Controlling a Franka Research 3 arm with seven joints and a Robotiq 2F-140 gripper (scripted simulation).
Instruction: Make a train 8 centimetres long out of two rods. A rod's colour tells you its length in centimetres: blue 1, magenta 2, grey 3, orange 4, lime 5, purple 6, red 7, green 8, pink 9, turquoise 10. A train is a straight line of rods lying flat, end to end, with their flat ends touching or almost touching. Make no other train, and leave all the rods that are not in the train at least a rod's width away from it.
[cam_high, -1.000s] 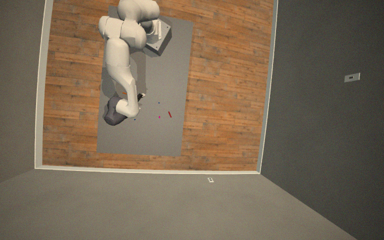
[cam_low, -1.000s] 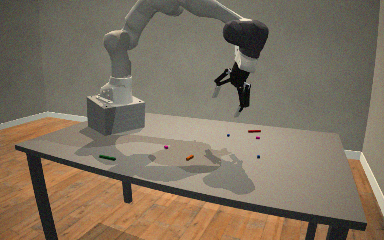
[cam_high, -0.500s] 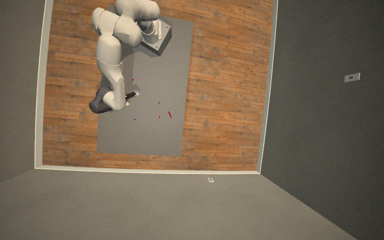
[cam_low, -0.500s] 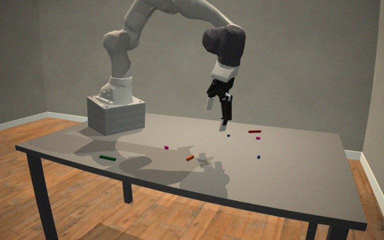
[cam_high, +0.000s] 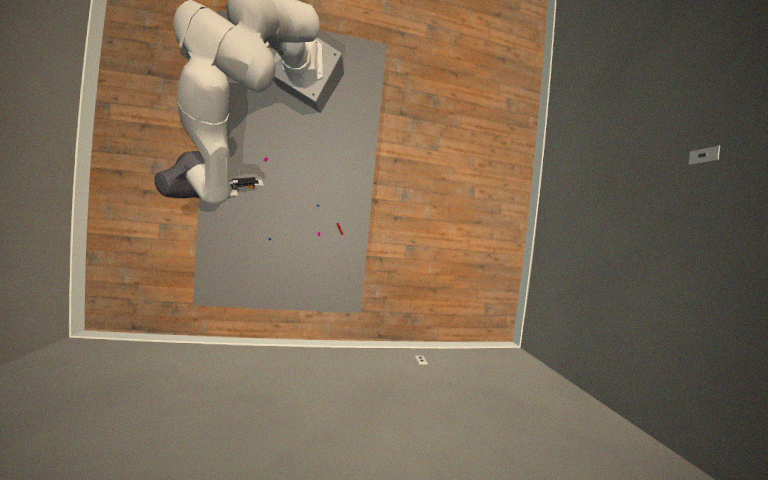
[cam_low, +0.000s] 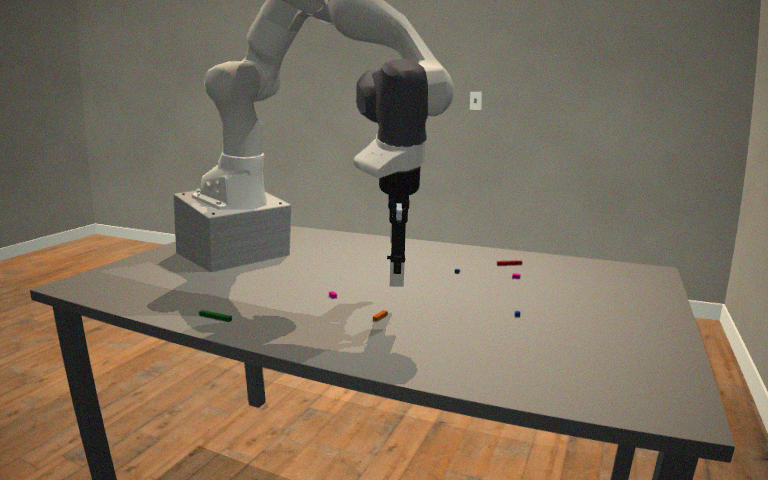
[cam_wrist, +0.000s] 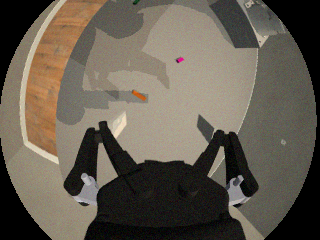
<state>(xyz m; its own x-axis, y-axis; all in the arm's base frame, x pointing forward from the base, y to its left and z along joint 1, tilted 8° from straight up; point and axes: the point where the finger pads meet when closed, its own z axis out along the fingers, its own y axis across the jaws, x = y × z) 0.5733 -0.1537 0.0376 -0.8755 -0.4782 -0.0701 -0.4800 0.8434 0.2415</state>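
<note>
My gripper (cam_high: 247, 187) (cam_low: 397, 277) (cam_wrist: 162, 118) is open and empty, above the table. The orange rod (cam_low: 380, 315) (cam_wrist: 139, 95) lies below, left and ahead of the fingers in the wrist view. A magenta rod (cam_high: 265, 159) (cam_low: 333, 294) (cam_wrist: 180, 60) lies beyond it. The red rod (cam_high: 339, 228) (cam_low: 509, 262) lies near a second magenta rod (cam_high: 318, 233) (cam_low: 515, 276), not touching. One blue rod (cam_high: 317, 205) (cam_low: 457, 271) and another blue rod (cam_high: 269, 238) (cam_low: 517, 313) lie apart. The green rod (cam_low: 215, 315) (cam_wrist: 136, 1) is hidden in the top view. No rods touch.
The grey table (cam_high: 283, 277) (cam_low: 566, 367) carries the arm's base block (cam_low: 249, 234) at its back left in the exterior view. The green and orange rods lie toward the table's front edge there. The arm's shadow falls around the orange rod.
</note>
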